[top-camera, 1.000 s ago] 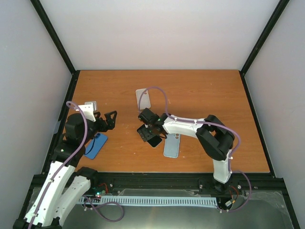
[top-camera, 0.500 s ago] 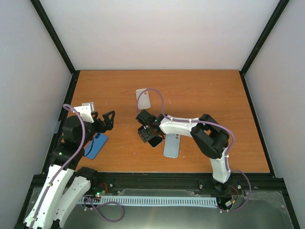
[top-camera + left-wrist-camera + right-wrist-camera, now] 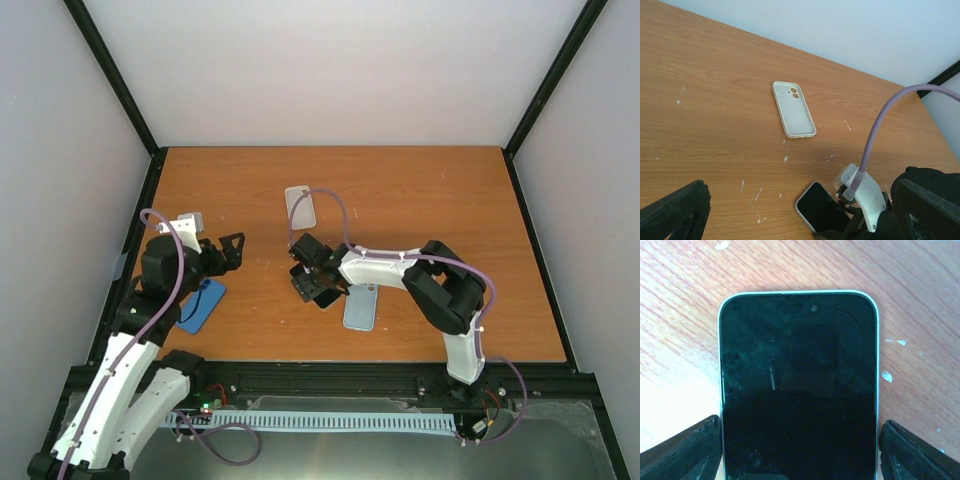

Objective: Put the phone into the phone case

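The phone (image 3: 799, 390) lies flat on the table, with a glossy black face and a thin pale edge. It also shows in the left wrist view (image 3: 820, 209) and from above (image 3: 326, 297). My right gripper (image 3: 800, 452) is low over it and open. One finger (image 3: 682, 455) stands at each long side, close to the edges, with a sliver of gap on the right. The phone case (image 3: 361, 307), pale sky-blue, lies just right of the phone. My left gripper (image 3: 230, 250) hovers open and empty at the table's left side.
A white case (image 3: 794, 111) with two small orange dots lies face up further back, also seen from above (image 3: 300, 208). A darker blue case (image 3: 203, 305) lies under my left arm near the front left. Black frame posts border the table.
My right wrist has shuffled slightly over the phone, and its fingers narrowed and widened a little. The phone has stayed on the table. My left arm has barely shifted.
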You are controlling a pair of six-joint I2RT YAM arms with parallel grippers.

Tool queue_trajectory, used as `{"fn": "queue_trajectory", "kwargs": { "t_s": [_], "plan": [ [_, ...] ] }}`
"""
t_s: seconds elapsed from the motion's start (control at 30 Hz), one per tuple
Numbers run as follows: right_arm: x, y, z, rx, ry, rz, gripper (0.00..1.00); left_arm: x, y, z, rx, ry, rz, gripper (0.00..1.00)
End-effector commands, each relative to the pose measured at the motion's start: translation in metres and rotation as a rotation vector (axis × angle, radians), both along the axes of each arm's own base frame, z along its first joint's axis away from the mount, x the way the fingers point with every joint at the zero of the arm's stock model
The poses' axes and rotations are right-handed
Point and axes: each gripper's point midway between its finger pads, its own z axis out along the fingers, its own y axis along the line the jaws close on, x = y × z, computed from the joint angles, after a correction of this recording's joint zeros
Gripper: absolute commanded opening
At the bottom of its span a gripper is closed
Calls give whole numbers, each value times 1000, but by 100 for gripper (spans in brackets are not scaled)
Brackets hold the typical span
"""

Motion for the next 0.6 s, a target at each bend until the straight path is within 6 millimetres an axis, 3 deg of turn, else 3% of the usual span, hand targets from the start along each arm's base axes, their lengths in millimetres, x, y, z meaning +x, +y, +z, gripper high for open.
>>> {"fn": "queue_trajectory", "kwargs": {
  "t_s": [0.0,0.13,0.37,0.57],
  "plan": [
    [-15,-21,-21,-83,37,5,80,-3,-9,-2,-93,45,-14,99],
    [-14,-21,-13,-56,15,-5,73,-4,-28,-23,-196,144,-73,93],
    [-11,-12,26,97,-51,-49,58,-5,-63,-66,-351,305,-205,77],
    [-22,-8,56,248,-63,-73,52,1,-84,-70,-432,323,-303,69]
  ]
}}
